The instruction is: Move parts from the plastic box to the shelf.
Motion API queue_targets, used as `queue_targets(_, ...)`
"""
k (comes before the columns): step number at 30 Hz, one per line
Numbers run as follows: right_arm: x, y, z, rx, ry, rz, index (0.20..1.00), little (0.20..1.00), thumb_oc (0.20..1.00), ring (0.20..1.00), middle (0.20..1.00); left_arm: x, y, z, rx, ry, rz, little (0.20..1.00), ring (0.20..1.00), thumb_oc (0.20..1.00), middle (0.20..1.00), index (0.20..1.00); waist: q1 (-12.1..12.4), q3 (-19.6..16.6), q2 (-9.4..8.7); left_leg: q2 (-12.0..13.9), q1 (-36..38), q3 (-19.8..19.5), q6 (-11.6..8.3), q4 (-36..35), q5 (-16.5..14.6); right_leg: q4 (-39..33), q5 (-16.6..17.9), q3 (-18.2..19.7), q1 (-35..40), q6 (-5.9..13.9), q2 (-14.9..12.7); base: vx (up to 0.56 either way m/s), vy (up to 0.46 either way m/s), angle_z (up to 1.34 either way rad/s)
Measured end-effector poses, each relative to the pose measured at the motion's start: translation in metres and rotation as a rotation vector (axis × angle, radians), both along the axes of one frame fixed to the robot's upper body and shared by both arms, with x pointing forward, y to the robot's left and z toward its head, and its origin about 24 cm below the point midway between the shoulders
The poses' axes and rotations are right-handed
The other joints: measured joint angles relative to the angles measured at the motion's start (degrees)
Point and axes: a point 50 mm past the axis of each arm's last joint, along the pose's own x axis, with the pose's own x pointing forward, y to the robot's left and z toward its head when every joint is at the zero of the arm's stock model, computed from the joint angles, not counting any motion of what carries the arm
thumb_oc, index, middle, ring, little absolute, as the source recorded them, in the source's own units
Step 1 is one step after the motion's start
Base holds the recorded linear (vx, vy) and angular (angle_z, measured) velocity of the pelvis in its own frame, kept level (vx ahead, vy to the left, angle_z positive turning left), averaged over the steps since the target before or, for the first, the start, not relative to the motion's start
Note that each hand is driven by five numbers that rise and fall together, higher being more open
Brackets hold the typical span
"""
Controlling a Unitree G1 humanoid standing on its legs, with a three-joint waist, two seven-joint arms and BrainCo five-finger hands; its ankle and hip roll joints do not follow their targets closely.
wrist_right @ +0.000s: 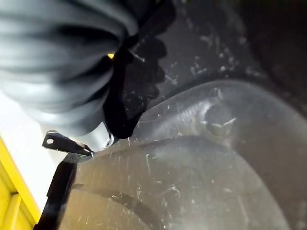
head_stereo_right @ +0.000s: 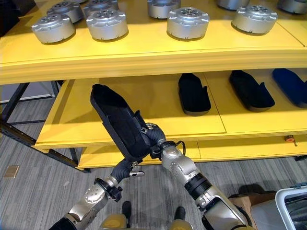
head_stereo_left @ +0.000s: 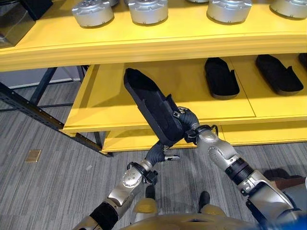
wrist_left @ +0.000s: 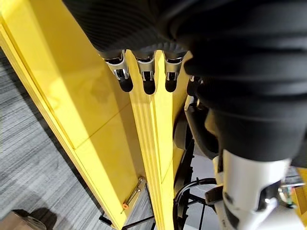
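- The long black part (head_stereo_left: 149, 108) is in the air in front of the yellow shelf (head_stereo_left: 144, 48). It is tilted, with its far end over the front of the lower board (head_stereo_left: 105, 108) and its near end low, by the two hands.
- The right hand (head_stereo_left: 184, 120) is at the right side of the near end. Its fingers are mostly hidden behind the part; I judge that they grip it, but I cannot tell for sure.
- The left hand (head_stereo_left: 158, 152) is under the near end. In the left wrist view its fingers (wrist_left: 146, 79) look rather straight, so I judge it supports the part from below and is not closed around it.
- The step in hand is, I think, to put this part on the lower board, where three similar dark parts (head_stereo_left: 221, 76) already lie to the right, flat and well apart from each other.
- To do it well, the part needs to become level first, because now its far end points up toward the upper board, where round silver parts (head_stereo_left: 92, 13) stand.
- The free place on the lower board is at the left. The part can lie there parallel to the others, fully behind the front edge.
- A risk: if the supporting hand leaves too early, the near end can drop off the edge.
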Motion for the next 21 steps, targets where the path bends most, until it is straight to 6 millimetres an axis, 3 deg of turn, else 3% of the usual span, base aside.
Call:
queue_targets(5,0.018,0.000,0.017,-0.031,-0.043,-0.050,0.200,0.200,0.200,0.200,0.200,0.005,-0.007,0.005,-0.010,-0.019,-0.033,1.000,1.000,1.000,1.000,1.000,1.0,0.3,0.06,-0.6,-4.4,-0.5,0.17,2.3,0.0,2.7,-0.2,-0.2,-4.2,-0.03,-1.1,-0.09,0.043,0.06)
queue_targets(8,0.032,-0.004,0.031,-0.038,-0.068,-0.099,0.200,0.200,0.200,0.200,0.200,0.012,-0.013,0.013,-0.022,-0.046,-0.059,1.000,1.000,1.000,1.000,1.000,1.6,2.9,0.42,-1.0,-6.6,-1.4,0.36,4.1,0.0,4.3,-0.4,-0.5,-5.9,0.13,-1.6,-0.13,0.043,0.10)
queue_targets(11,0.058,-0.017,0.062,-0.059,-0.132,-0.181,0.200,0.200,0.200,0.200,0.200,0.027,-0.024,0.041,-0.068,-0.147,-0.107,1.000,1.000,1.000,1.000,1.000,2.4,9.9,1.87,-1.6,-11.1,-1.9,0.83,6.6,0.5,7.1,-0.2,-0.6,-10.1,0.00,-2.6,-0.15,0.059,0.13)
queue_targets(13,0.070,-0.037,0.075,-0.082,-0.152,-0.250,0.200,0.200,0.200,0.200,0.200,0.032,-0.032,0.064,-0.126,-0.218,-0.141,1.000,1.000,1.000,1.000,1.000,3.2,13.6,3.38,-2.2,-13.0,-2.4,1.12,7.1,0.8,8.1,-0.2,-0.8,-12.0,-0.04,-3.2,-0.11,0.074,0.08)
queue_targets(14,0.070,-0.034,0.083,-0.066,-0.179,-0.232,0.200,0.200,0.200,0.200,0.200,0.032,-0.031,0.074,-0.153,-0.241,-0.152,1.000,1.000,1.000,1.000,1.000,2.5,15.6,3.27,-2.4,-13.0,-2.5,0.85,7.9,0.8,8.8,-0.3,-0.6,-12.2,-0.01,-3.5,-0.08,0.074,0.03)
queue_targets(17,0.076,-0.033,0.097,-0.072,-0.215,-0.223,0.200,0.200,0.200,0.200,0.200,0.035,-0.034,0.094,-0.241,-0.251,-0.227,1.000,1.000,1.000,1.000,1.000,1.6,16.3,4.45,-2.5,-15.7,-2.9,1.15,9.8,0.2,12.3,-1.3,-0.6,-15.4,-0.34,-4.1,-0.07,0.066,0.03)
queue_targets(21,0.085,-0.036,0.107,-0.085,-0.225,-0.250,0.200,0.200,0.200,0.200,0.200,0.030,-0.043,0.100,-0.293,-0.226,-0.308,1.000,1.000,1.000,1.000,1.000,1.9,16.7,5.08,-2.5,-17.0,-3.3,0.82,10.8,0.0,15.4,-2.4,-0.3,-17.7,-0.33,-4.5,-0.02,0.015,0.02)
